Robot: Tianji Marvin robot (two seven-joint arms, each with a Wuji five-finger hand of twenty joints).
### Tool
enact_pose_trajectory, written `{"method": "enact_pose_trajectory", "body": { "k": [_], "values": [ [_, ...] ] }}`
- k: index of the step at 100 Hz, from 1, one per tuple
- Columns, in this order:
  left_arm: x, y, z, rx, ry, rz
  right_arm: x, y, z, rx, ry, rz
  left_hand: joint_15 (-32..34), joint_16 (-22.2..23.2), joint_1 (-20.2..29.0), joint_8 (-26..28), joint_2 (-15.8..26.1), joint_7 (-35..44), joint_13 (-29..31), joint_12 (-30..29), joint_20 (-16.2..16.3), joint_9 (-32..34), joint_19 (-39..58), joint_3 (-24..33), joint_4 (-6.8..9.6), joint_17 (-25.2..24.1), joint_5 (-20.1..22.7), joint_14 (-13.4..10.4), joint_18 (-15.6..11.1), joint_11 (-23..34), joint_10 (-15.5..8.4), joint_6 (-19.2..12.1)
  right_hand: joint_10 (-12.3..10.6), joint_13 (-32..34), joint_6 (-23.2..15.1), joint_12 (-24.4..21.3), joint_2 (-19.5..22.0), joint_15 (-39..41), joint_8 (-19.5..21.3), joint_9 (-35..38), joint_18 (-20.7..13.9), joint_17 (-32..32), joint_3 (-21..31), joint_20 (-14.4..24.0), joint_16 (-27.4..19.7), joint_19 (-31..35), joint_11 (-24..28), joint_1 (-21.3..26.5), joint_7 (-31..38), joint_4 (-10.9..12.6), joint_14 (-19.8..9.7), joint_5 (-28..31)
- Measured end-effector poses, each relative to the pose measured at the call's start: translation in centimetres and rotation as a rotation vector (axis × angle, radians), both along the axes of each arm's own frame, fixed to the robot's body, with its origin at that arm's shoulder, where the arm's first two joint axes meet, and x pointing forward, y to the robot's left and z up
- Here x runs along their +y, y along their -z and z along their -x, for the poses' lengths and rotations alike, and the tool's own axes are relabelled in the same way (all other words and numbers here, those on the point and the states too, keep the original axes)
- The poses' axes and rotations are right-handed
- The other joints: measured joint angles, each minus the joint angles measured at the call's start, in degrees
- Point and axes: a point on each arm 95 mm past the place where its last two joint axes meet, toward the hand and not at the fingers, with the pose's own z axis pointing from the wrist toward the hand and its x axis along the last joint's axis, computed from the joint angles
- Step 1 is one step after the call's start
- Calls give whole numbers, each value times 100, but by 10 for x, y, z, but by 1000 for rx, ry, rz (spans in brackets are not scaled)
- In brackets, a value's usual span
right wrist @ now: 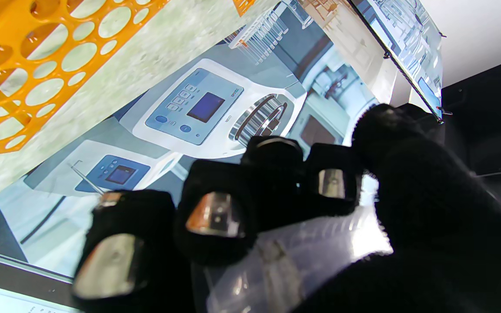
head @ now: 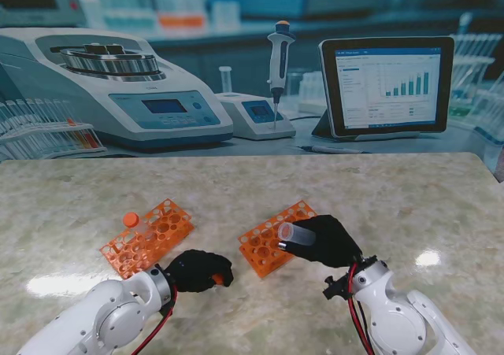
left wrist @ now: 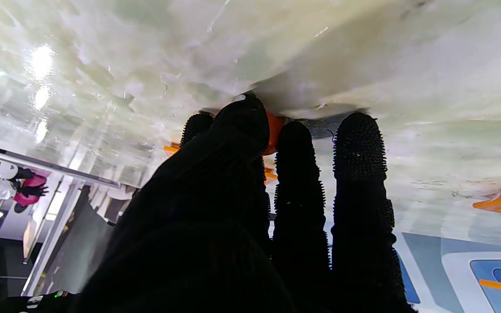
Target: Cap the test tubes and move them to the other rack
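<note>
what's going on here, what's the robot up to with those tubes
The robot is partway through capping a test tube. Its right hand holds a clear, uncapped tube lifted over the right orange rack. Its left hand is down on the table, fingers closed around an orange cap. The left rack already holds one capped tube. The cap and the held tube have not met yet.

Two orange racks (head: 147,237) (head: 276,237), clear tube (head: 296,234), orange cap (head: 131,219), black-gloved hands (head: 197,270) (head: 331,242), pale marbled table (head: 394,205)
</note>
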Motion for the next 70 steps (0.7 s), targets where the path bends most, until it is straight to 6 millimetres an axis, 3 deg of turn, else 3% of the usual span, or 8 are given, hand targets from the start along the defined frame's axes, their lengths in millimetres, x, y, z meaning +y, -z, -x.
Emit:
{"method": "enact_pose_trajectory", "body": {
  "k": [13, 21, 31, 47, 52, 54, 70],
  "values": [
    [0, 1, 0, 5, -6, 12, 0, 0, 0, 0, 1, -1, 113, -52, 9, -26, -18, -1, 46, 184, 0, 51, 52, -43, -6, 69, 102, 49, -89, -54, 80, 15, 0, 0, 0, -1, 0, 0, 1, 0, 0, 0, -1, 0, 0, 0, 0, 0, 0, 0, 1, 0],
    [1, 1, 1, 8, -11, 18, -1, 0, 0, 0, 1, -2, 177, -102, 12, -80, 38, 92, 55, 341, -1, 106, 68, -248, 171, 78, 213, 40, -191, -227, 123, 20, 1, 0, 0, -1, 0, 0, 2, 0, 0, 0, -2, 0, 0, 0, 0, 0, 0, 0, 2, 0],
    [2, 1, 2, 10, -14, 20, -1, 0, 0, 0, 1, -3, 200, -103, 12, -80, 58, 208, 55, 400, -1, 107, 74, -290, 173, 74, 276, 40, -252, -253, 136, 28, 2, 0, 0, -1, 0, 0, 2, 0, 0, 0, -4, 0, 0, 0, 0, 0, 0, 0, 2, 0],
    [2, 1, 2, 9, -13, 19, -1, 0, 0, 1, 0, -6, 209, -104, 20, -136, 128, 293, 56, 438, 17, 107, 77, -442, 235, 61, 270, 40, -259, -294, 152, 35, 2, 0, 0, -2, 0, 0, 3, 0, 0, 0, -6, 0, 0, 0, 0, 0, 0, 0, 5, 0],
    [2, 0, 2, 11, -12, 16, -1, 0, 0, 1, 0, -6, 204, -104, 65, -147, 187, 293, 56, 447, 115, 106, 8, -626, 297, 53, 263, 40, -259, -325, 152, 35, 2, 0, 0, -2, 1, 0, 4, 0, 0, 0, -12, 0, 0, 0, 0, 0, 0, 0, 5, 0],
    [2, 0, 2, 13, -11, 14, -1, 0, 0, 1, -1, -6, 203, -104, 66, -149, 212, 297, 56, 455, 155, 92, -19, -697, 393, 37, 237, 39, -259, -332, 153, 35, 2, 0, 0, -2, 1, 0, 4, 0, 0, 0, -13, 0, 0, 0, 0, 0, 0, 0, 6, 0],
    [1, -2, 2, 28, -4, 3, 0, 0, 0, 2, -4, -10, 193, -103, 68, -205, 297, 299, 50, 394, 228, -38, -101, -825, 402, -51, 209, 28, -243, -270, 153, 36, 2, 0, 0, -2, 5, 0, 5, 0, 0, 0, -27, 0, 0, 0, 0, 1, 0, 0, 7, 0]
  ]
}}
